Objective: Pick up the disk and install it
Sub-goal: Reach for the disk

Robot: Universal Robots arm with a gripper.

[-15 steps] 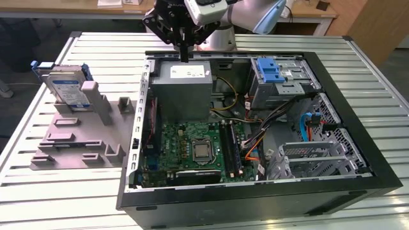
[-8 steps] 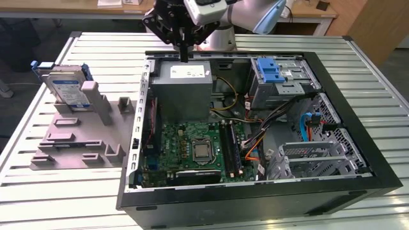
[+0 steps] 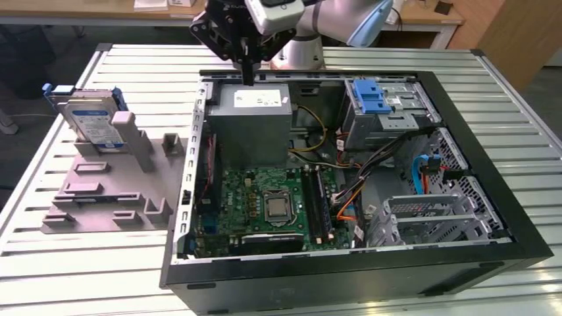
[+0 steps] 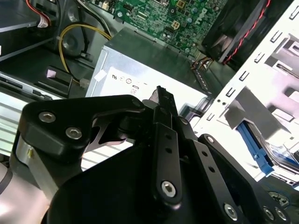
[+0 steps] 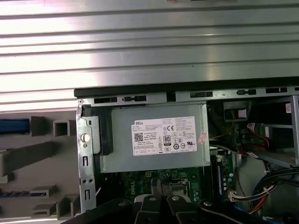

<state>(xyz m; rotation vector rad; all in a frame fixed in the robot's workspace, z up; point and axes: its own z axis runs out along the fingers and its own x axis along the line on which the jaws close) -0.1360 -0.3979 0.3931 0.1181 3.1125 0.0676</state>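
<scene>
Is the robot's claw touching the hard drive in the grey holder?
Apart. In the exterior view the gripper hangs over the grey box inside the computer case, while the disk stands in its holder outside the case, at that view's left.

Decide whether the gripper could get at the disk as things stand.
Probably yes: the disk stands upright in the grey holder outside the computer case, top edge uncovered, with only the case wall and bare table between it and the gripper above the power supply.

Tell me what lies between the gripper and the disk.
In the exterior view, the case wall and bare table separate gripper from disk.
</scene>
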